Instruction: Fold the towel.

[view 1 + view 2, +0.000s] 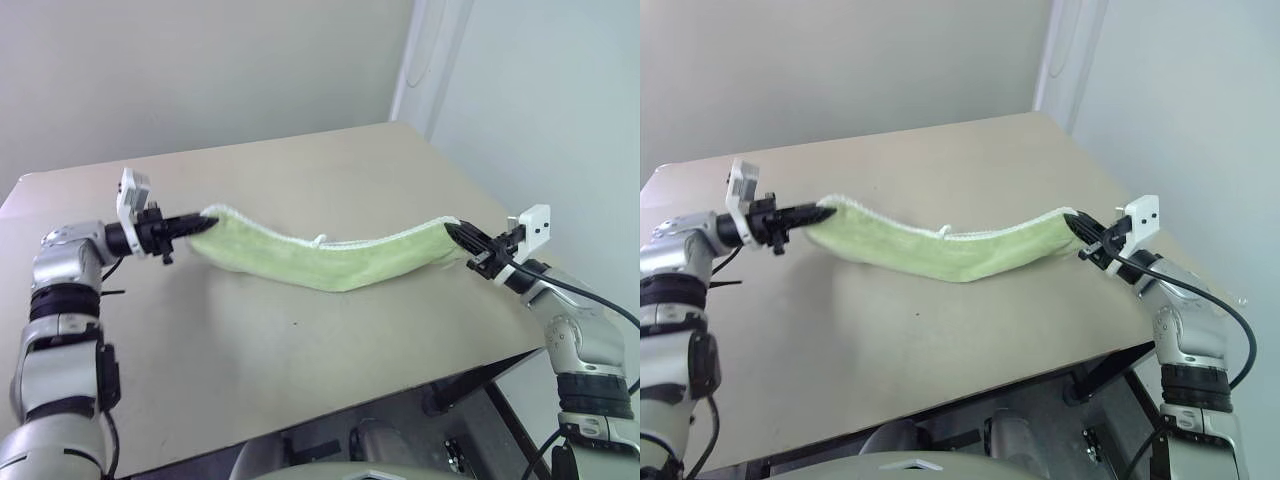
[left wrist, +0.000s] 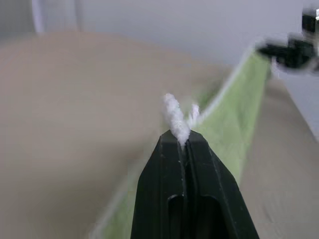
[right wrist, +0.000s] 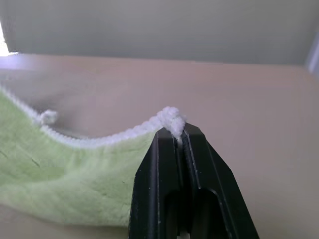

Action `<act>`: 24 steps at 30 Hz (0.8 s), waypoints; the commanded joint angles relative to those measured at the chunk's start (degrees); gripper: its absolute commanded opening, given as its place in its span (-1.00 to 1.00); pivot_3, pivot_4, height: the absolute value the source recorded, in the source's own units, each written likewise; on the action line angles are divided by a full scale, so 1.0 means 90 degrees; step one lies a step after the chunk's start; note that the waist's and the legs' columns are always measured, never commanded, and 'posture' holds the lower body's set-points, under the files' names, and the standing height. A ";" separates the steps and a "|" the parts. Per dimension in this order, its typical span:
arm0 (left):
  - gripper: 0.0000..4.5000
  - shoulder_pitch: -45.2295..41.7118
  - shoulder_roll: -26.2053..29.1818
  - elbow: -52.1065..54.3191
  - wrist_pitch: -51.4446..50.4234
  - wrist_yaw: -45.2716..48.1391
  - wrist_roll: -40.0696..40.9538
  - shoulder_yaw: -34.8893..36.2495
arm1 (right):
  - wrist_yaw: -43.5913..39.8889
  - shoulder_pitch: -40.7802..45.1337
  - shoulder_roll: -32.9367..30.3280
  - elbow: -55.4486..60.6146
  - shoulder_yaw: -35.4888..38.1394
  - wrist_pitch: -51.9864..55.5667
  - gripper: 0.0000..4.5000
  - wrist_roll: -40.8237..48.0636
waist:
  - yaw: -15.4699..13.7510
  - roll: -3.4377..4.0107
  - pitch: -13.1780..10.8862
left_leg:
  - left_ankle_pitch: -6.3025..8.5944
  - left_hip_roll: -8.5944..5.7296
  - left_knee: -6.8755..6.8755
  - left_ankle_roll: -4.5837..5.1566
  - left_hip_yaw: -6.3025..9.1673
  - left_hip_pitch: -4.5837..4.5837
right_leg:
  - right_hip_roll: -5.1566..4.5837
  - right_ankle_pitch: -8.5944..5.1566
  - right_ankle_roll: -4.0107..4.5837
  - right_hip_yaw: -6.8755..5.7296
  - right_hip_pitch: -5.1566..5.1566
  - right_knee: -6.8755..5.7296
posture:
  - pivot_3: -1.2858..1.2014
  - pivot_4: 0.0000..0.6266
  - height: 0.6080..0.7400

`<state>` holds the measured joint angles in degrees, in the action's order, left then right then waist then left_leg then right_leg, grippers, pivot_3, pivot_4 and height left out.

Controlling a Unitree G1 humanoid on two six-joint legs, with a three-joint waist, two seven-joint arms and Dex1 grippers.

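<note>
towel (image 1: 330, 258) hangs in the air over the table (image 1: 300, 340), stretched between the two arms like a little hammock. on the left side, the left gripper (image 1: 196, 226) is clenched tight on one end of the towel, and up close you can see a bit of the white edge (image 2: 175, 118) poking out between its black fingers (image 2: 164, 189). in the middle, the towel sags down and its lowest part looks close to the table, but i cannot tell if it touches. a small white label loop (image 1: 319, 240) sticks up from the top edge there. on the right side, the right gripper (image 1: 462, 236) is also clenched on the other end, with the white edge pinched between its fingers (image 3: 159, 184).

how far along is the job? the towel looks doubled over already, since it hangs as a long thin strip with the stitched edges up on top. so i think one fold is made or nearly made. what is left, i think, is to lay it flat on the table, and maybe fold the long strip in half once more. it is not lying neat on the table yet, so the job is not finished.
</note>
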<state>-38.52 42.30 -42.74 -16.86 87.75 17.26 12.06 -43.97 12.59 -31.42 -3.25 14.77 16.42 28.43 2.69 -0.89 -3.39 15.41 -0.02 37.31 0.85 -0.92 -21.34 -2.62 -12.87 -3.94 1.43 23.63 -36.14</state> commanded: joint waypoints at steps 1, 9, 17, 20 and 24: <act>-0.99 0.0768 0.0380 0.1395 -0.0291 0.0277 0.0357 0.0010 | -0.0155 -0.0140 -0.0092 0.0547 0.0186 0.0050 -1.00 0.0253 | -0.0010 0.0003 0.0002 | 0.0000 0.0001 -0.0001 0.0000 -0.0002 0.0002 | -0.0003 0.0000 0.0000 0.0002 0.0000 0.0001 | 0.03 -1.00 1.00; -0.99 0.2165 0.0594 0.3004 -0.0887 0.0110 0.0804 -0.0028 | -0.0329 -0.0396 -0.0389 0.0736 0.0099 0.0558 -1.00 0.0291 | -0.0068 0.0005 0.0002 | 0.0001 0.0002 0.0001 -0.0001 -0.0004 0.0000 | -0.0038 -0.0008 -0.0010 -0.0003 -0.0005 0.0006 | 0.03 -1.00 1.00; -0.99 0.2743 0.0995 0.3381 -0.1090 0.0109 0.1022 0.0023 | -0.0598 -0.1268 -0.0974 0.1512 0.0373 0.0922 -1.00 0.0386 | -0.0055 0.0007 0.0001 | 0.0001 0.0004 -0.0018 -0.0001 -0.0017 -0.0008 | -0.0029 -0.0015 -0.0012 -0.0002 0.0014 0.0011 | 0.03 -1.00 1.00; -0.99 0.3072 0.1162 0.3426 -0.1018 0.0158 0.1004 0.0028 | -0.0664 -0.1697 -0.1151 0.1783 0.0567 0.1028 -1.00 0.0415 | -0.0046 0.0006 0.0000 | 0.0001 0.0005 -0.0015 -0.0001 -0.0021 -0.0007 | -0.0031 -0.0020 -0.0021 0.0000 0.0014 0.0011 | 0.03 -1.00 1.00; -0.99 0.3356 0.1354 0.3590 -0.1068 0.0192 0.1103 0.0016 | -0.0769 -0.2107 -0.1319 0.2026 0.0719 0.1143 -1.00 0.0468 | -0.0039 0.0005 -0.0001 | 0.0003 0.0009 -0.0014 -0.0004 -0.0023 -0.0002 | -0.0041 -0.0021 -0.0022 -0.0005 0.0014 0.0012 | 0.03 -1.00 1.00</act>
<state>-7.99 52.72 -12.57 -26.13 88.94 26.01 10.98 -50.15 -6.11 -41.86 12.22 19.32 26.51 31.80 2.34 -0.84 -3.40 15.44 0.07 37.19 0.81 -1.12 -21.36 -2.99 -13.05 -4.14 1.37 23.76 -36.03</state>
